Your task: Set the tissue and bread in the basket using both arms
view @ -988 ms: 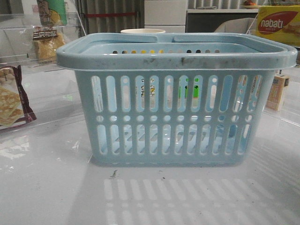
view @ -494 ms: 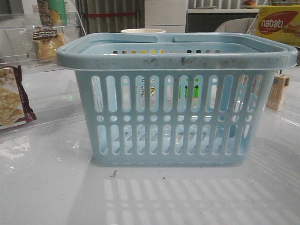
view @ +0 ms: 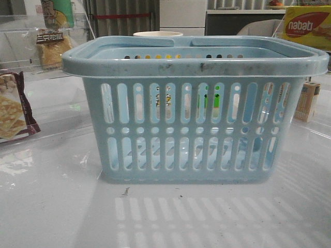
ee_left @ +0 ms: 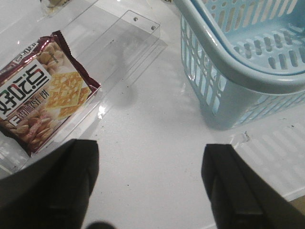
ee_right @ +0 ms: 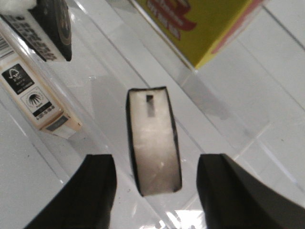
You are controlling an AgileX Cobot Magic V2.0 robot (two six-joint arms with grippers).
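Observation:
The light-blue basket (view: 194,124) stands in the middle of the table, and its corner shows in the left wrist view (ee_left: 238,62). The bread (view: 51,47), in a clear bag, stands at the back left behind a clear panel. The tissue (ee_right: 153,140) is a small pack with a dark edge and a pale glossy face, and shows only in the right wrist view. My right gripper (ee_right: 155,167) is open, with the tissue lying between and just ahead of its fingers. My left gripper (ee_left: 150,157) is open and empty over bare table, left of the basket. Neither gripper shows in the front view.
A maroon-edged cracker packet (ee_left: 40,90) lies on a clear tray left of the basket. A yellow Nabati box (ee_right: 190,24) and a small cream carton (ee_right: 38,95) stand near the tissue at the far right. A clear panel edge runs under the tissue.

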